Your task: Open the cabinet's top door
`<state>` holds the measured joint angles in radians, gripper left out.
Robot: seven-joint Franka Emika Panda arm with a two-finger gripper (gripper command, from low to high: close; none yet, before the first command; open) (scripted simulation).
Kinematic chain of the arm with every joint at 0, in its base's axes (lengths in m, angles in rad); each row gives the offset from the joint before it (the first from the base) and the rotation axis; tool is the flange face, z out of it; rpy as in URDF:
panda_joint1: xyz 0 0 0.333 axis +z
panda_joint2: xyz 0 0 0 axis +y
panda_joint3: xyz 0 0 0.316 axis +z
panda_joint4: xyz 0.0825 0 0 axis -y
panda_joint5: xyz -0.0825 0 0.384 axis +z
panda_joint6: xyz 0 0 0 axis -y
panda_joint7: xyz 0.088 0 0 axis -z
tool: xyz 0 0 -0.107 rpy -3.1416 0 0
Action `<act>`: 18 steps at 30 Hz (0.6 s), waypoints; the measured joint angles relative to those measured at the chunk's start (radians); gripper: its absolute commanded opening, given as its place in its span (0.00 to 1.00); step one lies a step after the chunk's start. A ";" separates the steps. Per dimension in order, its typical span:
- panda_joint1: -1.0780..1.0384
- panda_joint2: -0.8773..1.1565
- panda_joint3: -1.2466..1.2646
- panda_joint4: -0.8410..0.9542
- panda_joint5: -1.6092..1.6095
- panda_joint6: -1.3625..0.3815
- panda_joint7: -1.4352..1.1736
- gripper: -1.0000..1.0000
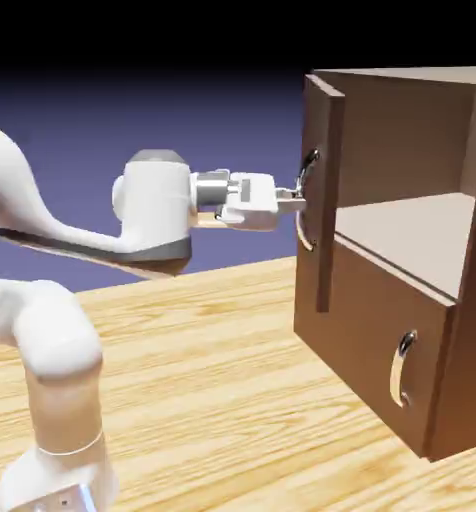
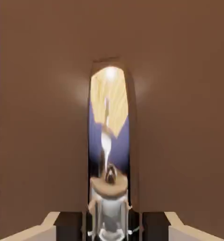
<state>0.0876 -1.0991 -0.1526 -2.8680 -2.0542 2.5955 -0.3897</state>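
Right now the white robot arm [image 1: 42, 300] bends up from the low left corner of the exterior view and reaches flat across to the right. Its wrist is level, and the small two-finger gripper [image 1: 294, 200] points sideways at the big dark brown wooden cabinet [image 1: 422, 260]. The cabinet stands on the light wooden table [image 1: 212, 390], at the right side.

The tall flat brown top door [image 1: 322, 190] is swung out, so we see it almost edge-on. Behind it the open top space shows a pale shelf [image 1: 412, 235]. The 2 fingers are squeezed tight on the curved silver door handle [image 1: 307, 170].

In the hand view, brown wood fills almost everything. The shiny silver handle [image 2: 108, 141] runs up the middle and mirrors the yellow table. It sits right between the grey fingertips [image 2: 93, 207] at the bottom.

Lower down, the shorter brown front panel [image 1: 382, 350] is shut. Its small silver handle [image 1: 402, 370] is untouched.
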 measured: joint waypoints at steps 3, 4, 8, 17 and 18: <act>-0.021 -0.066 0.074 -0.043 0.130 -0.031 -0.068 0.00; -0.023 -0.087 0.097 -0.056 0.173 -0.045 -0.091 0.00; -0.020 -0.168 0.194 -0.101 0.347 -0.106 -0.179 0.00; 0.085 -0.290 0.459 -0.141 0.740 -0.355 -0.325 0.00; 0.099 -0.294 0.495 -0.137 0.783 -0.391 -0.334 0.00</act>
<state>0.1867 -1.3930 0.3426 -3.0055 -1.2709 2.2048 -0.7237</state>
